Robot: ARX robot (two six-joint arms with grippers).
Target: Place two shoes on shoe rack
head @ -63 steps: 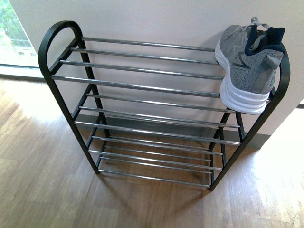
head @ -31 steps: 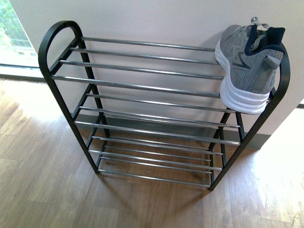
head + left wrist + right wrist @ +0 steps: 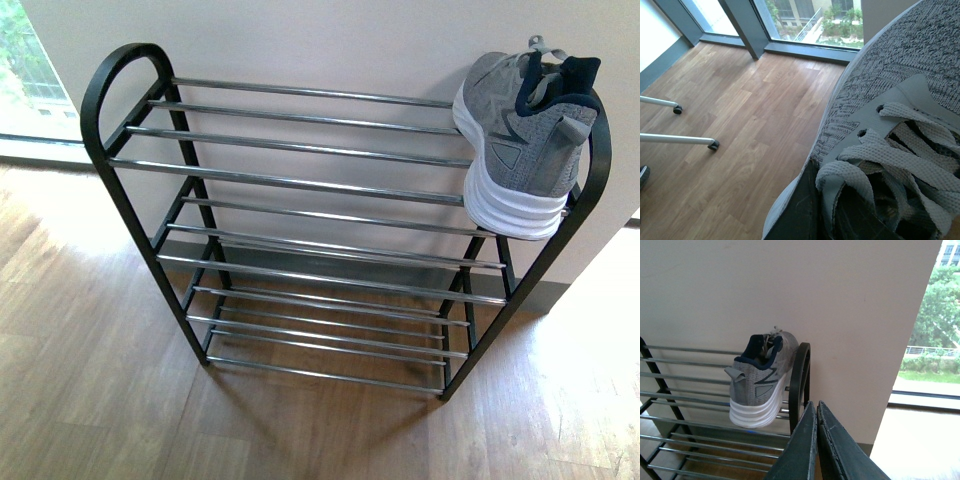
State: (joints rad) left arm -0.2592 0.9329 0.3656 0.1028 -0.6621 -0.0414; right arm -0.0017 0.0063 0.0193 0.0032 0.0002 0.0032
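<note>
One grey sneaker [image 3: 525, 140] with a white sole and navy lining rests on the top shelf of the shoe rack [image 3: 300, 185], at its right end against the black frame loop; the right wrist view shows the same grey sneaker [image 3: 762, 377] from behind. A second grey sneaker [image 3: 900, 100] fills the left wrist view, laces toward the camera, with my left gripper [image 3: 812, 200] shut on it by the tongue, held over the wooden floor. My right gripper [image 3: 816, 407] is shut and empty, hanging just off the rack's right end [image 3: 799, 375]. Neither arm appears in the front view.
The rack stands against a pale wall [image 3: 320, 40] on a wooden floor [image 3: 100, 400]. Floor-length windows [image 3: 805, 20] lie to the left. Two white legs with castors [image 3: 714, 145] stand on the floor in the left wrist view.
</note>
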